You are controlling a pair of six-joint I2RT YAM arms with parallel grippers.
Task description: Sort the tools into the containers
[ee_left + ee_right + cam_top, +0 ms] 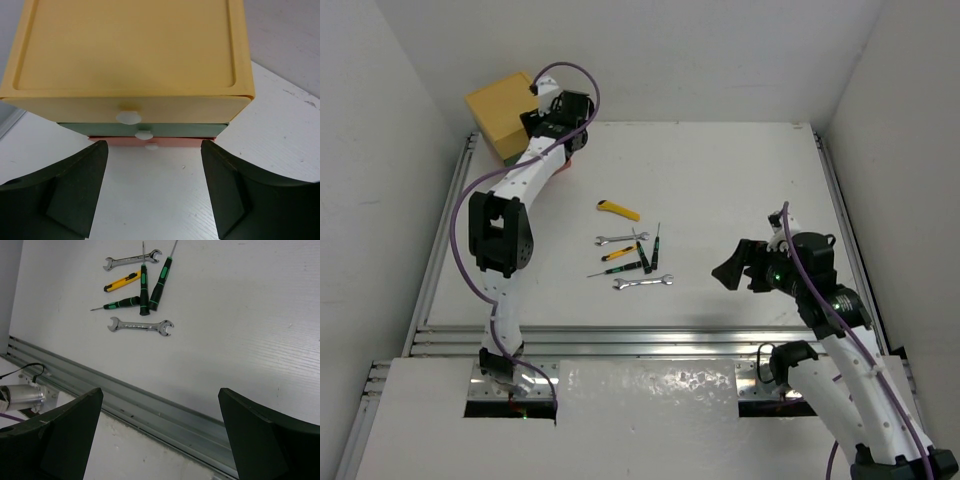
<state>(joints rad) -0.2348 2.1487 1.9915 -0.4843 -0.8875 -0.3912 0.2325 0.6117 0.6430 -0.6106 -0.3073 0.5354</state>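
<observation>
Both jaws are hanging wide open, empty, the left facing the small, probably slippery knob (128, 117) on the lightweight yellow drawer (125, 50).

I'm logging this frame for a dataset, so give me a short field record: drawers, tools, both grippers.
drawers: yellow drawer over green drawer over orange-red drawer, all apparently shut
tools: far wrench, near wrench, screwdrivers, yellow utility knife, loose on table
left gripper: open, empty, facing the drawer knobs
right gripper: open, empty, apart from the tools
</observation>
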